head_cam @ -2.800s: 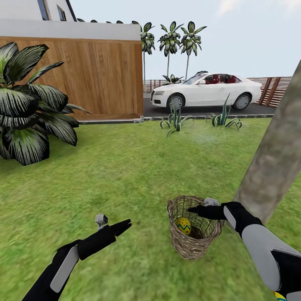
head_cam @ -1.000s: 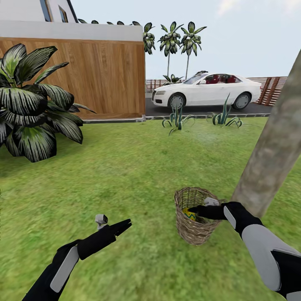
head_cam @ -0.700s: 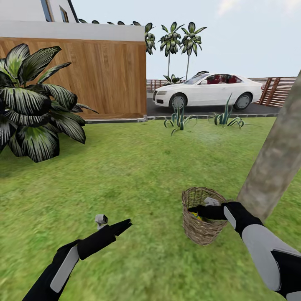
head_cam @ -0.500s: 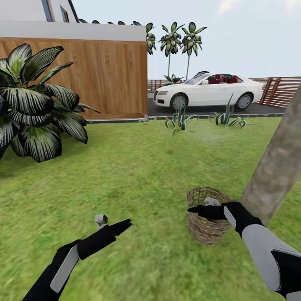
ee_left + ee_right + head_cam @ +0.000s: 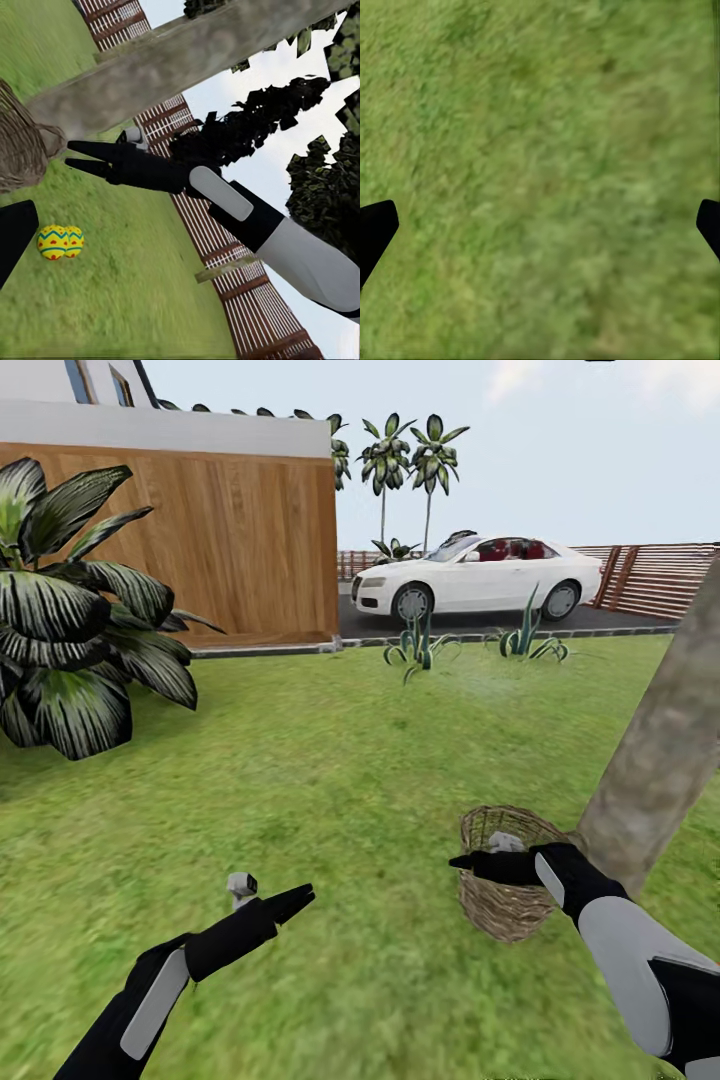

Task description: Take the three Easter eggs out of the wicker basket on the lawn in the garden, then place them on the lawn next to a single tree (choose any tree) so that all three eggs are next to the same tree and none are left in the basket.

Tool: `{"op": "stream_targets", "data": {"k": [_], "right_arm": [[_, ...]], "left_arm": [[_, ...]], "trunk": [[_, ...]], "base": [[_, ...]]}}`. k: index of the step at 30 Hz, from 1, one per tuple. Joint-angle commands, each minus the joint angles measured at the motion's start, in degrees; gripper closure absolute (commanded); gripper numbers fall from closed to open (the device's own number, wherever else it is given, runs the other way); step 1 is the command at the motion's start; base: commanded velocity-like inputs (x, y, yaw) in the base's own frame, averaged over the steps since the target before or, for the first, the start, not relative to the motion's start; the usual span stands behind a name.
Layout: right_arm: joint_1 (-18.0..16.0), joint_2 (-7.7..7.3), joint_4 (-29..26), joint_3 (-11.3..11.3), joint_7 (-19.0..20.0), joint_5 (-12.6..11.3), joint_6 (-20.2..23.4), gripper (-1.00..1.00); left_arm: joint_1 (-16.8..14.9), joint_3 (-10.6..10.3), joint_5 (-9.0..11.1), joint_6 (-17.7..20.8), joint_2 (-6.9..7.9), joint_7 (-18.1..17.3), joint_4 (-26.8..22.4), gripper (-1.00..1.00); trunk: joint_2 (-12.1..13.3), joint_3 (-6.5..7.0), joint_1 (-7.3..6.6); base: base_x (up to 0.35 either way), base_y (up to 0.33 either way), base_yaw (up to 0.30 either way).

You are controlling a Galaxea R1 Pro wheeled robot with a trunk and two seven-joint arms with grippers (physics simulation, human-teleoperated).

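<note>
A: How are the arms set?

B: The right arm reaches forward and inward, its claw (image 5: 462, 860) level with the rim of the wicker basket (image 5: 505, 905) — tips pointing toward the robot's left, just past the rim. In the right wrist view its two fingertips (image 5: 375, 229) sit at opposite edges with bare lawn (image 5: 540, 165) between them, so it is spread wide and carries nothing.

A: And the left?

B: Stretched low over the grass, well apart from the basket. Its claw (image 5: 297, 900) tapers to a point in the head view; I cannot tell how far it is parted.

A: The eggs?

B: Two Easter eggs (image 5: 60, 241) lie touching on the lawn (seen from the left wrist), near the basket and the tree (image 5: 655, 750). The basket stands just beside that trunk.

A: Any writing?

B: None readable — not even on the white car (image 5: 470, 575).
</note>
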Motion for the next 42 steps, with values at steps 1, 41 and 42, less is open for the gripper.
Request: {"op": "stream_targets", "data": {"k": [1, 41, 42], "right_arm": [[0.0, 0.05, -0.1, -0.4, 0.3, 0.4, 0.4, -1.0], [0.0, 0.05, -0.1, -0.5, 0.3, 0.4, 0.4, -1.0], [0.0, 0.05, -0.1, -0.5, 0.3, 0.4, 0.4, -1.0]], "left_arm": [[0.0, -0.1, 0.5, 0.4, 0.07, 0.0, 0.0, -1.0], [0.0, -0.1, 0.4, 0.4, 0.06, 0.0, 0.0, -1.0], [0.0, -0.1, 0.4, 0.4, 0.07, 0.0, 0.0, -1.0]], "trunk": [[0.0, -0.05, 0.0], [0.0, 0.88, 0.0], [0.0, 0.91, 0.0]], "base": [[0.09, 0.3, -0.275], [0.178, 0.243, -0.28], [0.273, 0.027, -0.28]]}}
